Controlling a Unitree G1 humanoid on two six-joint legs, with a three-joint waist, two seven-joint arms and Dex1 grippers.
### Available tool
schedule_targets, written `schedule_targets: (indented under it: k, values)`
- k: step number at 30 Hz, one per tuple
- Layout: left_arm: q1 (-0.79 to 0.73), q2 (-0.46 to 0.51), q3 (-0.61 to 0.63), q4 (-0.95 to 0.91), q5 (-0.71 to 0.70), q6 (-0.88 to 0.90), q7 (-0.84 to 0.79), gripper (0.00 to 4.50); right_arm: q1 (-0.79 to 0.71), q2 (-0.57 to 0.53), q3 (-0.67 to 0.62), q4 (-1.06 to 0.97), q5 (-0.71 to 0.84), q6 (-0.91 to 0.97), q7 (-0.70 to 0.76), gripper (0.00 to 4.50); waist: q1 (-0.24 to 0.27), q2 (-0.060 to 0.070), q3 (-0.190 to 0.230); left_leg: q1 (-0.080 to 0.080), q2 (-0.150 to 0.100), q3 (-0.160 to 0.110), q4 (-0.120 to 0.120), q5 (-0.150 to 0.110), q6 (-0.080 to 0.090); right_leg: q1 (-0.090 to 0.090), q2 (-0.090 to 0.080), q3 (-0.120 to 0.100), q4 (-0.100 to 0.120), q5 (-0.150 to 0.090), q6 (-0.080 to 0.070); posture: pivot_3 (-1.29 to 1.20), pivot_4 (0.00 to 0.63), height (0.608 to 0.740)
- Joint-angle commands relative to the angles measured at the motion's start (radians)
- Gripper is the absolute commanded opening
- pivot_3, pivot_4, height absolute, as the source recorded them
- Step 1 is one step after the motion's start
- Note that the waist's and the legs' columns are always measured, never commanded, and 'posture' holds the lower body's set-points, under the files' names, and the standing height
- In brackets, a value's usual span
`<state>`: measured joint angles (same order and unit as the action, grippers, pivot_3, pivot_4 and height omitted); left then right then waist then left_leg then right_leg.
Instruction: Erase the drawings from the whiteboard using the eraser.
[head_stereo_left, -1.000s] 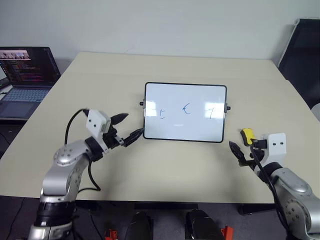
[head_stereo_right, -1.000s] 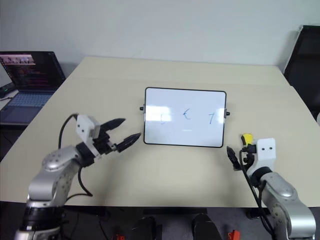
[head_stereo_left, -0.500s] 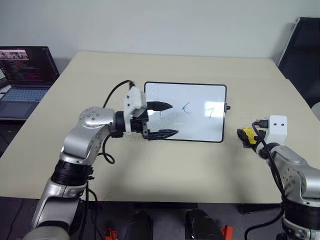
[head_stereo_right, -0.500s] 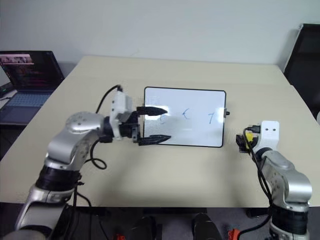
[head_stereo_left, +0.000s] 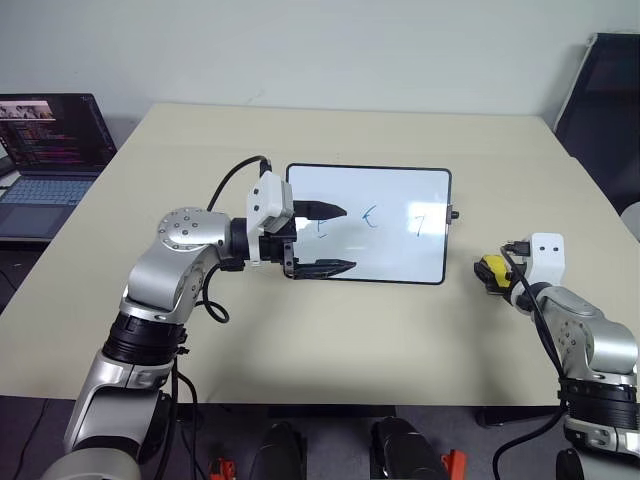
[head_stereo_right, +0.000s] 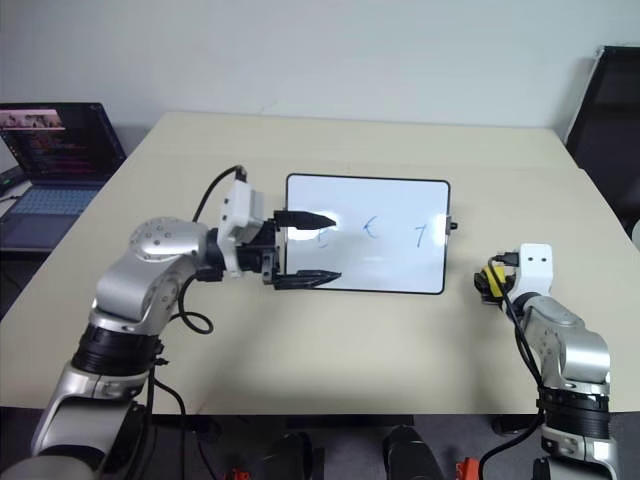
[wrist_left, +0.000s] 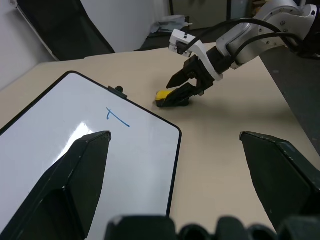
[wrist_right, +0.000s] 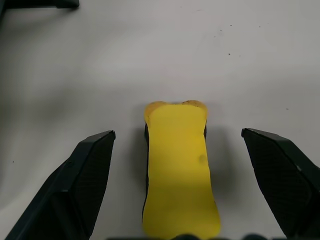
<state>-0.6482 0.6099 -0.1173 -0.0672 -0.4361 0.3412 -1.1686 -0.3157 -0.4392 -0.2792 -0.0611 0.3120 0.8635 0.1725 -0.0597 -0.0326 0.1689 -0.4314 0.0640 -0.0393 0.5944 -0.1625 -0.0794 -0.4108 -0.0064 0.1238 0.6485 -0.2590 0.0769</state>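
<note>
Straddling the eraser (wrist_right: 181, 167) on the tabletop (head_stereo_left: 330, 330) beside the whiteboard (head_stereo_left: 385, 195), the right gripper (head_stereo_left: 493, 275) gapes empty; closing off-centre could squirt it away. The left gripper (head_stereo_left: 322, 239) hovers wide, empty, over the board's edge.

The open dark-screened laptop (head_stereo_left: 50, 150) at nine o'clock is cut off by the picture's edge. The leftmost small blue pen mark (head_stereo_left: 322, 226) sits partly behind the left arm's black fingers (head_stereo_left: 322, 211).

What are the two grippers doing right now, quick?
Left gripper: open, over the whiteboard's left edge, holding nothing.
Right gripper: open, its fingers either side of the eraser, not closed on it.
</note>
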Motion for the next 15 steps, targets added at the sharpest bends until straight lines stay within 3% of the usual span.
schedule_targets:
  k: [1, 10, 11, 15]
  values:
    - [0.002, 0.014, 0.036, -0.024, -0.004, -0.017, 0.0, 4.5, -0.019, -0.011, -0.008, 0.005, -0.019, -0.038, -0.002, 4.45, 0.0, 0.0, 0.0, 0.0, 0.0, 0.0, 0.0, 0.0, 0.0, 0.0, 0.0, 0.0, 0.0, 0.0, 0.0, 0.0, 0.15, 0.74]
    - [0.012, 0.024, 0.041, -0.011, 0.002, -0.032, 0.0, 4.5, -0.025, -0.007, -0.016, 0.023, -0.023, -0.051, 0.0, 1.31, 0.0, 0.0, 0.0, 0.0, 0.0, 0.0, 0.0, 0.0, 0.0, 0.0, 0.0, 0.0, 0.001, 0.001, 0.001, 0.0, 0.15, 0.74]
    - [0.014, 0.024, 0.042, -0.009, 0.001, -0.032, 0.002, 4.5, -0.026, -0.006, -0.016, 0.021, -0.022, -0.051, 0.0, 1.13, 0.0, 0.0, 0.0, 0.0, 0.0, 0.0, 0.0, 0.0, 0.0, 0.0, 0.0, 0.0, 0.001, 0.0, 0.001, 0.0, 0.15, 0.74]
    - [0.037, 0.028, 0.062, -0.008, -0.01, 0.009, 0.039, 4.5, -0.012, -0.001, -0.017, -0.019, -0.017, -0.052, -0.001, 1.12, -0.001, 0.0, 0.0, 0.0, 0.0, 0.0, 0.0, 0.0, 0.0, 0.0, 0.0, 0.0, 0.001, 0.001, 0.001, 0.0, 0.15, 0.74]
